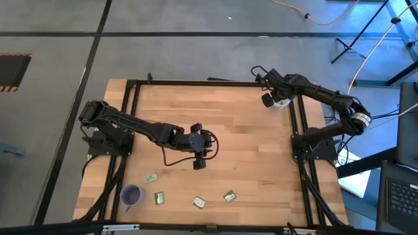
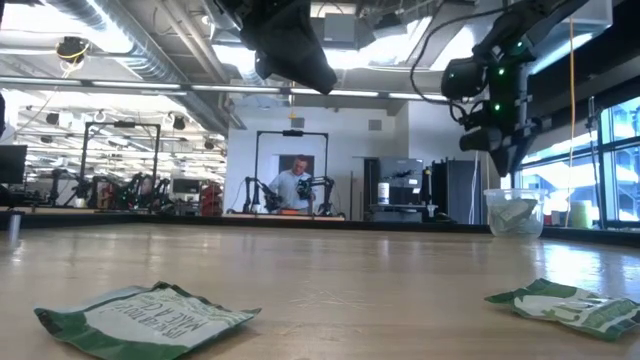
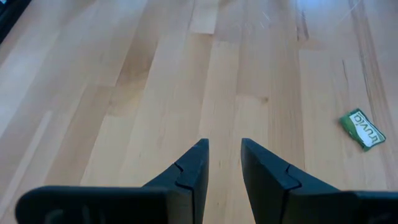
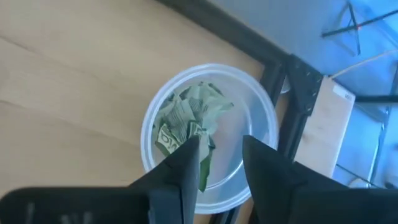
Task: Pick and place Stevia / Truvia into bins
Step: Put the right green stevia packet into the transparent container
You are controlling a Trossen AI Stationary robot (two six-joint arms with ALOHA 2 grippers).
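Several green and white sachets lie flat near the table's near edge: one (image 1: 151,177), another (image 1: 159,198), a third (image 1: 199,203) and one more (image 1: 229,196). Two of them show close up in the low view, one sachet (image 2: 145,318) and another sachet (image 2: 570,305). The purple cup (image 1: 130,194) stands at the near left. The translucent white cup (image 4: 255,112) stands at the far right corner with crumpled sachets (image 4: 186,112) inside. My right gripper (image 4: 221,149) hangs open just above this cup (image 2: 515,212), touching nothing. My left gripper (image 3: 224,155) hovers open over bare wood at mid-table, with one sachet (image 3: 362,129) off to its side.
A black metal frame (image 1: 297,124) runs along the table's edges, close beside the translucent cup. Both arm bases sit at the table's left and right sides. A person (image 2: 293,185) sits far off in the room behind. The wood between the two grippers is open room.
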